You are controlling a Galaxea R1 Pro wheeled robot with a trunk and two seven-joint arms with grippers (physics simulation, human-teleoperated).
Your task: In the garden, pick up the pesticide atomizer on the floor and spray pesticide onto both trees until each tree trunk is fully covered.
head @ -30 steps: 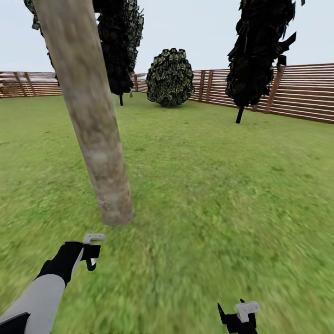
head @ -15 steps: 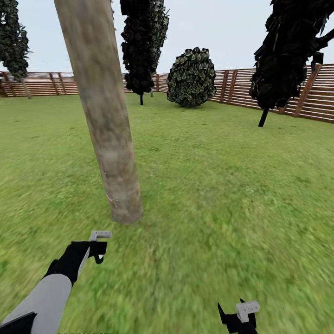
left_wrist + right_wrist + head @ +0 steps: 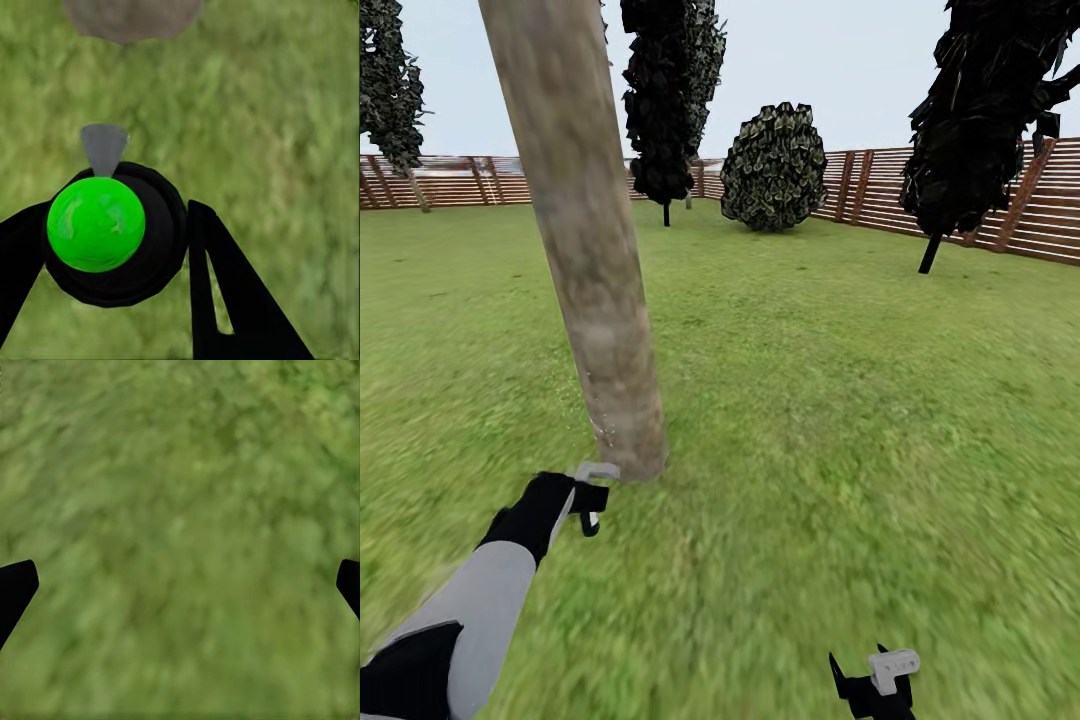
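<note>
left gripper: closed round the atomizer, one black finger each side of its body; arm reaches out toward the trunk base.
atomizer: round black body w/ glossy green cap, small grey nozzle at the front. Looks like hard plastic, stiff, prob. light; smooth round sides so could twist or slip in the jaws. Best hold = across the black body below the cap, nozzle left free.
nozzle: points away from the gripper, toward the trunk foot just ahead.
trunk: thick straight column, mottled beige-grey, rough-looking, no low branches; close in front of the left gripper, apart from it.
grass: flat green, blurred texture, under both grippers.
right gripper: wide open, nothing in it; low, well apart from the trunk.
beyond: dark conifers, a round bush, brown slat fence round the lawn.
</note>
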